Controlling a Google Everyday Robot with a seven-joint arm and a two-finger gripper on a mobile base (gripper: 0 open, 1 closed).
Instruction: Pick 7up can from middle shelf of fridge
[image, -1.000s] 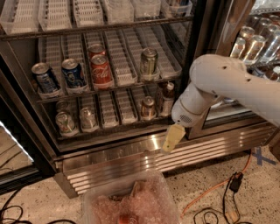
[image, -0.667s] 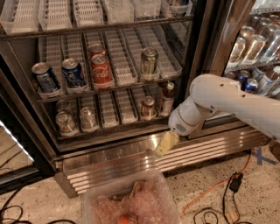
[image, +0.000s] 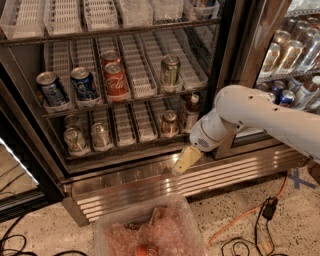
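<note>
- 7up can (image: 75, 141) is sitting on the middle shelf (image: 131, 150), one rack below the Coke can (image: 116, 80) and off to its left, at the front of its lane. A plain silver can (image: 100, 135) is standing just beside it, on the side nearer the Coke can.
- Can is standing upright: long axis vertical, silver top facing up.
- Handling, my guess: thin aluminium, light if empty and heavier if full. The wall is smooth, probably cold and slick, and dents if squeezed hard. Best hold is looking like across the round body at mid-height, coming in from the open front and staying clear of the neighbour.
- Gripper (image: 182, 160) is hanging below and right of the Coke can, in front of the fridge (image: 150, 186) base panel, well apart from the 7up can. Not carrying anything; cannot tell how wide it is set.
</note>
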